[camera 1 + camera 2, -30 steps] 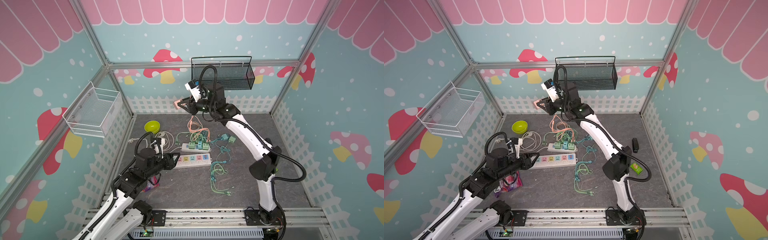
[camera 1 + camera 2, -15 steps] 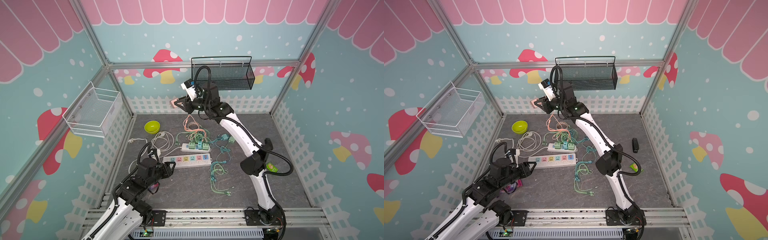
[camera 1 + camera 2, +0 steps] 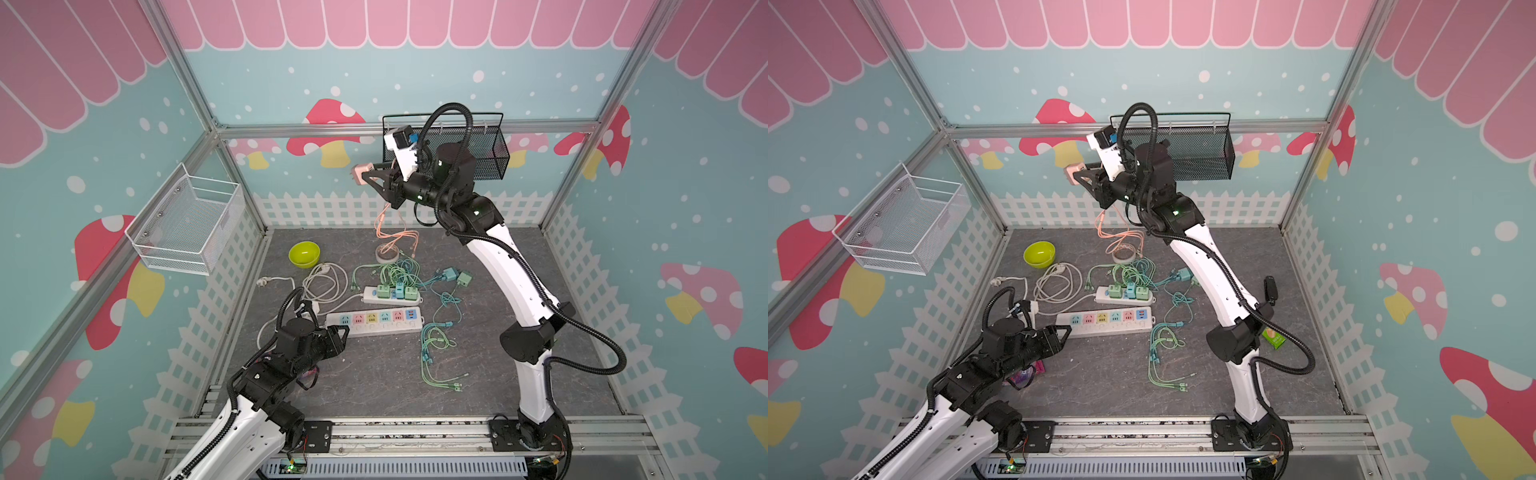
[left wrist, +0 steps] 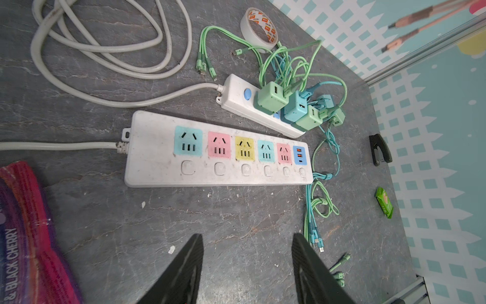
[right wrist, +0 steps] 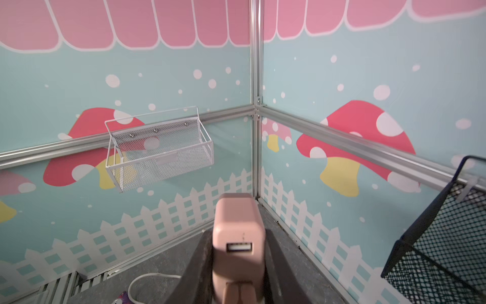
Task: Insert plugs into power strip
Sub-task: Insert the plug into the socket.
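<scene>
In both top views the right gripper (image 3: 368,176) (image 3: 1080,174) is raised high by the back wall, jaws clamped on the salmon plug (image 3: 358,171) (image 3: 1071,171). The salmon cable (image 3: 390,232) hangs from under the gripper, clear of the floor. Far below it, the left gripper (image 3: 341,332) (image 3: 1065,332) sits low with its jaws apart and nothing between them. It is near the cord end of the long power strip (image 3: 374,328). Beyond that lies the short power strip (image 3: 370,293) carrying 3 seated plugs (image 3: 399,291), with 2 loose plugs (image 3: 456,276) past its far end.

In the left wrist view, the left gripper's 2 fingers (image 4: 184,263) are spread over bare floor. Ahead of them lies the long power strip (image 4: 152,147), its 5 coloured sockets facing up. Behind it, the 3 seated plugs (image 4: 295,106) stand in a row: mint, teal, mint.

In the right wrist view, the salmon plug (image 5: 238,223) is pinched between both fingers (image 5: 200,263), USB port toward the camera.
</scene>
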Available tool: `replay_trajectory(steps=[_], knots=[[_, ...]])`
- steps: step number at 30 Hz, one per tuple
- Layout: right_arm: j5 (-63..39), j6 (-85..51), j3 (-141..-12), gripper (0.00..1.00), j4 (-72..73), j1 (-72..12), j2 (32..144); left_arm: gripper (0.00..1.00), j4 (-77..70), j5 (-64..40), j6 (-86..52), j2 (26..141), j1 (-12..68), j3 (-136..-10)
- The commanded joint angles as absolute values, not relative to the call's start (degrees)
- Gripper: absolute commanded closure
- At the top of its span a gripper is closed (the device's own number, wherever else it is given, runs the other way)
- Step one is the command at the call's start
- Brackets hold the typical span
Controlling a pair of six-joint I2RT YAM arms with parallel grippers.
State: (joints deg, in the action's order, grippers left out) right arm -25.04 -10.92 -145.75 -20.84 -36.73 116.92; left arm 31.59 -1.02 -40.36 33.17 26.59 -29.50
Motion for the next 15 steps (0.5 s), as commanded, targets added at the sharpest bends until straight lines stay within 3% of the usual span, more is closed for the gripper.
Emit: replay_trajectory(steps=[1,15], knots=[[-26.2,-10.6,-143.4,0.94,-16.5,-36.6,115.3,0.46,32.2,0.5,-41.5,33.0,26.2,-28.8],[-33.1,-15.8,-139.0,0.96,-4.3,-36.6,127.6,0.46,32.5,-3.3,-42.9,30.1,26.2,-29.0]])
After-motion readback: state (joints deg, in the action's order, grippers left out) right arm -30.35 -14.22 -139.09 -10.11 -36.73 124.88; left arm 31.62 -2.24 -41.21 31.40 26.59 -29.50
